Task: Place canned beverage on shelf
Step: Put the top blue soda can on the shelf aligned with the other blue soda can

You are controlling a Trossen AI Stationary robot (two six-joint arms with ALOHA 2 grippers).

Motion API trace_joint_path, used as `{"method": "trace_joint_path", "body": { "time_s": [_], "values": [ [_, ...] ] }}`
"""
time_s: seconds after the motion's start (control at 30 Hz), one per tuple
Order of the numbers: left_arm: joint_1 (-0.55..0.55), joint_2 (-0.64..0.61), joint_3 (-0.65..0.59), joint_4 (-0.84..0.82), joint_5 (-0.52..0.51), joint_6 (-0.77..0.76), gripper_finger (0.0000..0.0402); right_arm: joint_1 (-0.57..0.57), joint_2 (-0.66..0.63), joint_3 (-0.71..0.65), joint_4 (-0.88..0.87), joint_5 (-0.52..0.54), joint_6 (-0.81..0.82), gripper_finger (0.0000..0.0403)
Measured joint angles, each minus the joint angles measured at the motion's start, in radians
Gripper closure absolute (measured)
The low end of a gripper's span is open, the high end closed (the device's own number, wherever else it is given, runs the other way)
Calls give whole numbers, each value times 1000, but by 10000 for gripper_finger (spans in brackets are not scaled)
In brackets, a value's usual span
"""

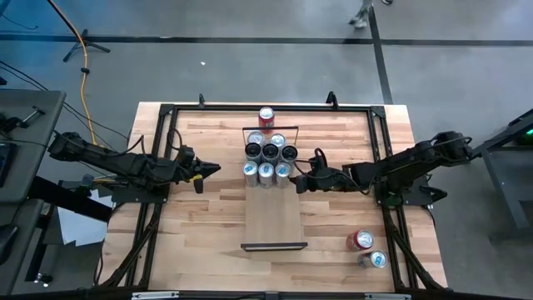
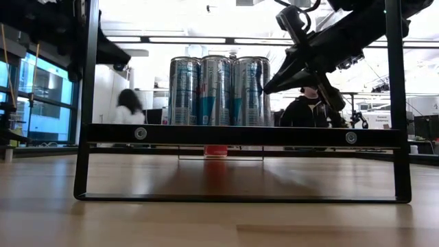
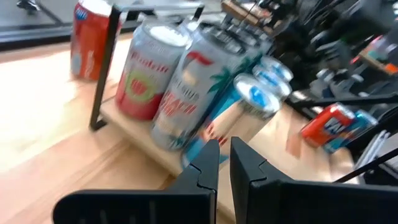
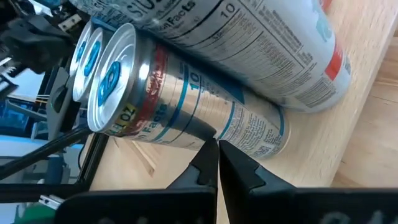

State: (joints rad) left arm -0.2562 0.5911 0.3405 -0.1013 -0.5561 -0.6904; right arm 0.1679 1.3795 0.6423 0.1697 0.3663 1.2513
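Note:
Several upright cans (image 1: 268, 154) stand clustered on the far end of the shelf (image 1: 271, 218), a pale plank with a black rail (image 2: 240, 135) at its near end. My right gripper (image 1: 297, 181) is shut, at the cluster's right side, its tips next to the nearest silver can (image 4: 186, 106). My left gripper (image 1: 215, 170) is shut and hangs left of the shelf, pointing toward the cans (image 3: 180, 81), apart from them. A red can (image 1: 266, 117) stands on the table beyond the shelf's far end. My right gripper's shut fingertips (image 4: 211, 155) stand right at the side wall (image 4: 239, 127) of the nearest silver can, about halfway up it, coming from the table's right and slanting down. Whether they touch the can, I cannot tell. The can stands upright on the shelf.
Two more cans, one red (image 1: 360, 240) and one silver-blue (image 1: 376, 260), are on the table at the near right. A black frame (image 1: 166, 112) runs around the tabletop. The shelf's near half shows bare wood. People show in the room behind (image 2: 129, 106).

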Motion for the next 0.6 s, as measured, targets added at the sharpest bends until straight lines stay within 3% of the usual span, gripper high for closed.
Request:
{"method": "trace_joint_path", "body": {
  "time_s": [0.2, 0.6],
  "values": [
    [0, 1, 0, -84, 0, -42, 402, -11, 0, 0, 7, 4, -1, 403],
    [0, 19, 0, -90, 3, -42, 402, -39, 0, 0, 33, 8, -2, 403]
  ]
}}
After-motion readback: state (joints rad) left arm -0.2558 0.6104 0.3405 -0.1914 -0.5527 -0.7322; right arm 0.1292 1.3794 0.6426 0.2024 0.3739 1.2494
